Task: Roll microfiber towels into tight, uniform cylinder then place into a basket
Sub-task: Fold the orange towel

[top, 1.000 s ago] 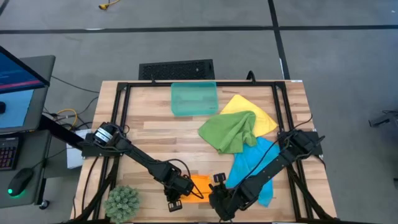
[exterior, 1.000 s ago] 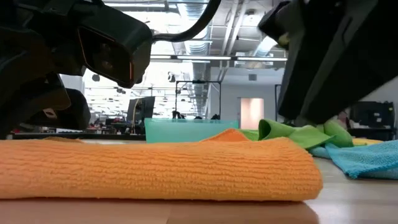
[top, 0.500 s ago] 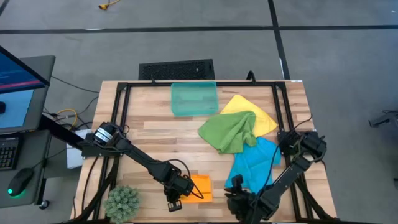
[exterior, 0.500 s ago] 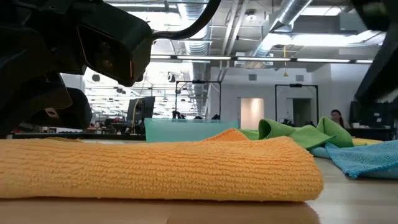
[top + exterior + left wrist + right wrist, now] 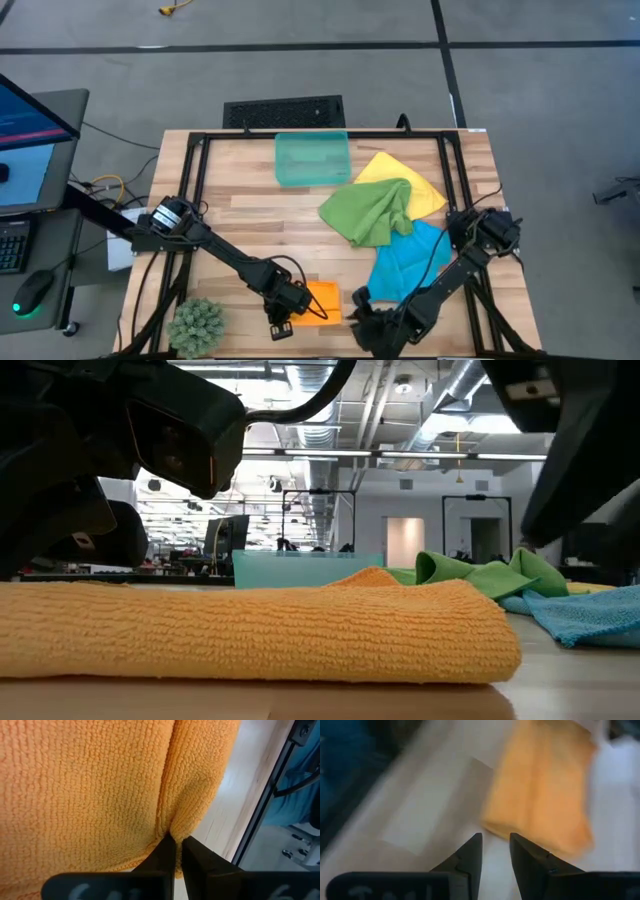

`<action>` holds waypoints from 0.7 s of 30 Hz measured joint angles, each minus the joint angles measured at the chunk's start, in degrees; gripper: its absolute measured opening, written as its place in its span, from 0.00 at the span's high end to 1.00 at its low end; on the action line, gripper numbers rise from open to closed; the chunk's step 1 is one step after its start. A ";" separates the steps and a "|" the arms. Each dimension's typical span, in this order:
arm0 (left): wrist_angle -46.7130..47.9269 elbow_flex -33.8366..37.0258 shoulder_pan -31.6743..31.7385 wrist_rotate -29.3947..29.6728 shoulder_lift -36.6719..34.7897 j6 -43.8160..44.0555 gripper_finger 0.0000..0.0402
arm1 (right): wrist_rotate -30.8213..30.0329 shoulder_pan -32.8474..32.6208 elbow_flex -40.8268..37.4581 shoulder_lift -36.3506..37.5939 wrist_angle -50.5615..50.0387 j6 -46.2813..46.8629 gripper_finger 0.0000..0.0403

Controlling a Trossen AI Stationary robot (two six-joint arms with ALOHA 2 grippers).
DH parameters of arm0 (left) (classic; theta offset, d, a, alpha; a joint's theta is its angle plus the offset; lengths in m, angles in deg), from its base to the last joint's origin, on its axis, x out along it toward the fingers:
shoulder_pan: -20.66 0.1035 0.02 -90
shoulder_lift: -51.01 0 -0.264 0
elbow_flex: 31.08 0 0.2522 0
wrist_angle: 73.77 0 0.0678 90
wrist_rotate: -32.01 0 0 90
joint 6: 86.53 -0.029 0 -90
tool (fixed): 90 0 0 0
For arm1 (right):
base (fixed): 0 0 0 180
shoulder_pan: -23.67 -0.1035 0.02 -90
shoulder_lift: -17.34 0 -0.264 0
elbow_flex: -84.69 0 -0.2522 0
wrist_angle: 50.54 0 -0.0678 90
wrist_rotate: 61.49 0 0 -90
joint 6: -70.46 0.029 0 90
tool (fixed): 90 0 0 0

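pinching a fold of the orange towel (image 5: pixel 100 790), the left gripper (image 5: pixel 172 852) had its fingers (image 5: pixel 165 855) closed tight on the cloth, at about 6 o'clock on the table (image 5: pixel 250 205). the cloth bunched into a small ridge right at the tips. the right gripper (image 5: pixel 495 851) sat just beside the towel's 3 o'clock edge, jaws a small gap apart with nothing between them, pointing at the towel's near corner.

orange towel lay folded flat, not rolled yet, at the front edge. green towel (image 5: pixel 372 210) was crumpled at the table's centre-right, over the yellow towel (image 5: pixel 425 180) at 2 o'clock, with the blue towel (image 5: pixel 410 262) at 4 o'clock beside the right arm. the basket (image 5: pixel 312 158) stood at 12 o'clock, nothing visible in it, well apart from the orange towel. spiky plant ball (image 5: pixel 198 322) at 7 o'clock.

risk, as a judgement: the left pinch held only a thin ridge, so a pull could slip off or drag the whole towel instead of starting a roll. the towel sat close to the front edge, so a push could send it off. the right jaws, if closed on one layer, would give a loose, uneven roll.

versus a second ago: the right gripper had pulled away toward 4 o'clock and then come partway back toward the towel. left gripper and all towels unchanged.
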 joint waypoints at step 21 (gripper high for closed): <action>0.35 -0.04 0.00 -0.96 -0.04 -0.63 0.98 | 6.19 3.68 0.04 -0.81 5.87 -12.38 0.44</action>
